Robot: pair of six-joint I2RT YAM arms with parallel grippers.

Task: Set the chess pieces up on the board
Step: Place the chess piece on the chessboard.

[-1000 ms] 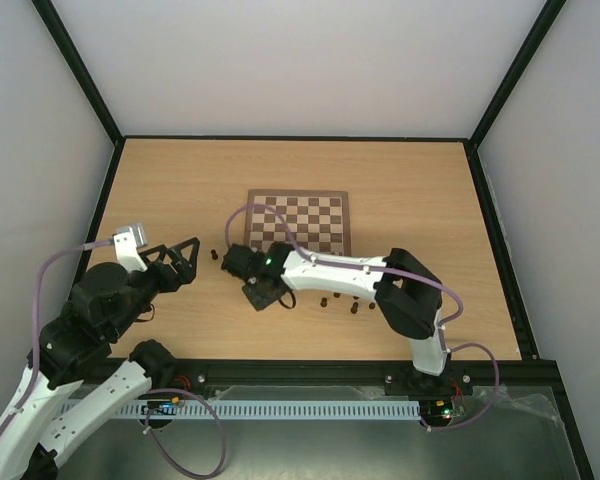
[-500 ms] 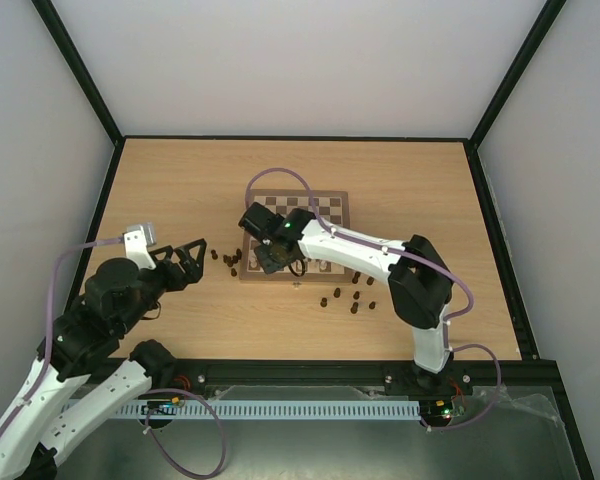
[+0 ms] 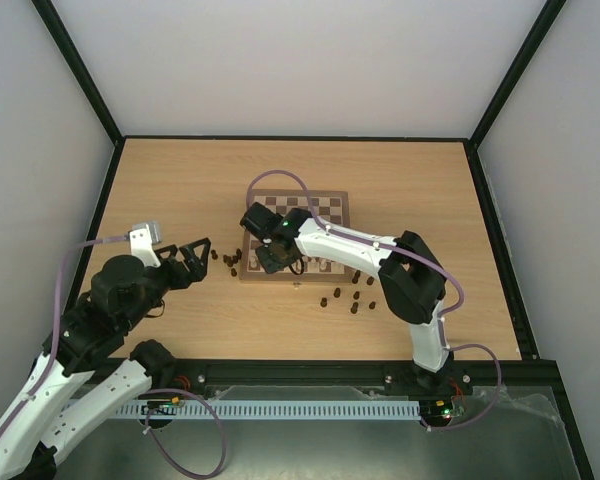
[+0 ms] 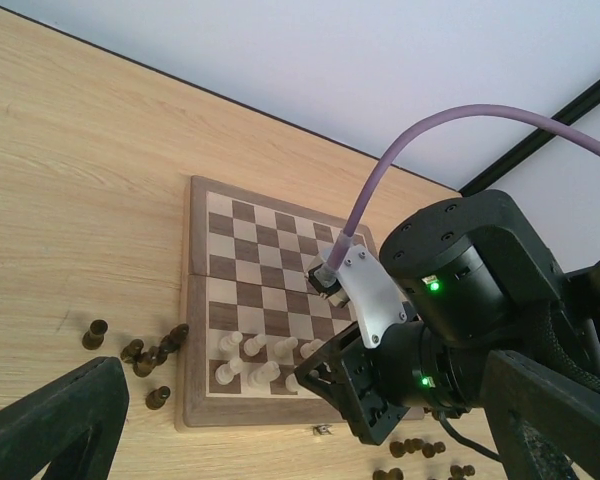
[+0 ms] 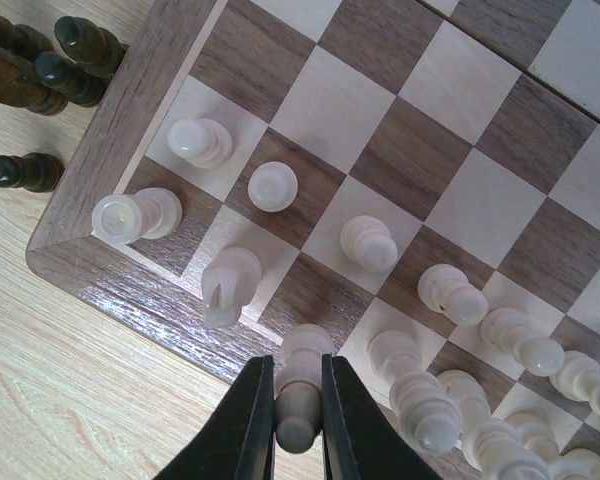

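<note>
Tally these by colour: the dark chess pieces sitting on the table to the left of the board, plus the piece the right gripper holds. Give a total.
Dark pieces on the table left of the board: 6
Pale piece in the right gripper: 1
Total: 7

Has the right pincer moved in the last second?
Yes: the right pincer moved up the view, from the table to over the board's near-left corner.

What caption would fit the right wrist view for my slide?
Right gripper pinching a cream chess piece at the board edge, beside other cream pieces.
</note>
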